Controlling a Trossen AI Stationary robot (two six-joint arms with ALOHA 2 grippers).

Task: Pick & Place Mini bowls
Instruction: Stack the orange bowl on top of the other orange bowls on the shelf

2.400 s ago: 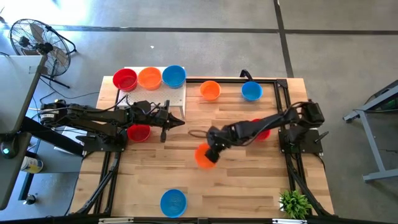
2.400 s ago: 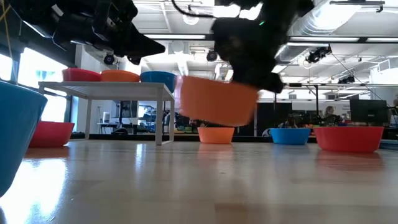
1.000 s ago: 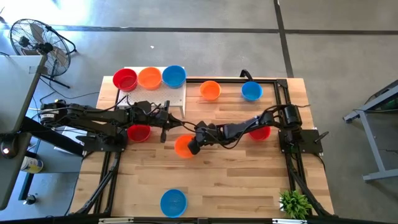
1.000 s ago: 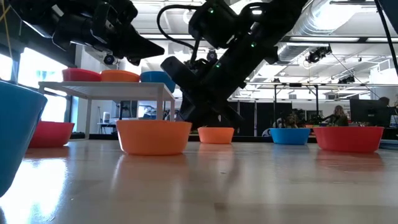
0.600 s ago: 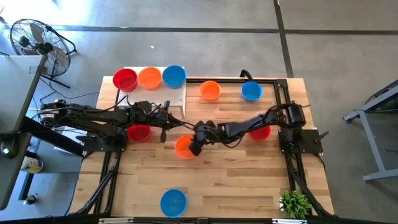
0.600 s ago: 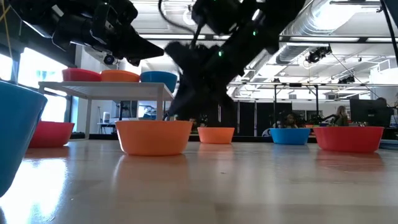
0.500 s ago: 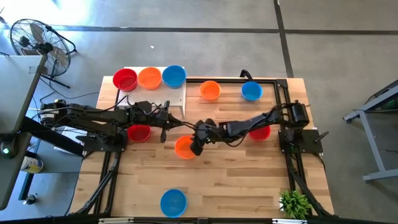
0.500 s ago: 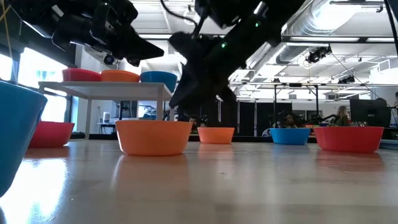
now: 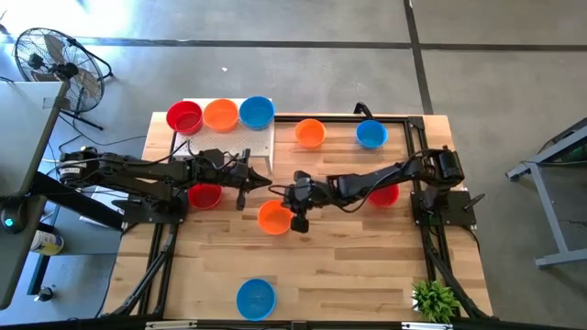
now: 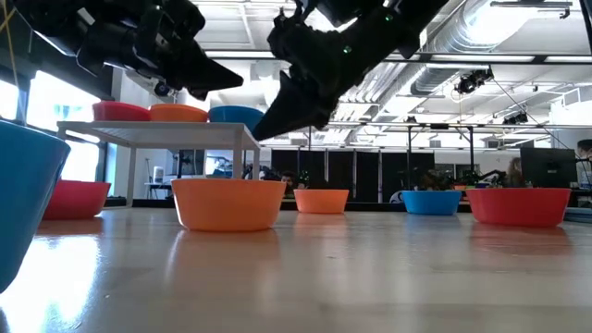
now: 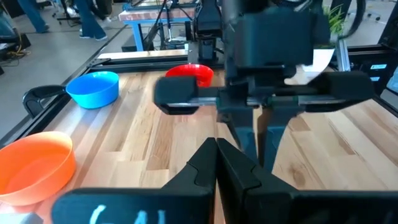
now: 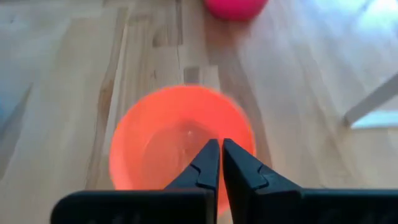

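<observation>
An orange mini bowl stands upright on its base on the table; it also shows in the low view and the right wrist view. My right gripper is shut and empty above the bowl's right rim, and shows lifted clear of it in the low view. My left gripper is shut and empty, held in the air left of centre, to the right of a red bowl on the table.
A red, an orange and a blue bowl stand on a raised white board at the far left. An orange bowl, a blue bowl and a red bowl stand toward the far right. A blue bowl sits near the front edge.
My right gripper has come away from the orange bowl's rim, gone up and shifted a little toward the table's right. The orange bowl stays where it stood on the table.
</observation>
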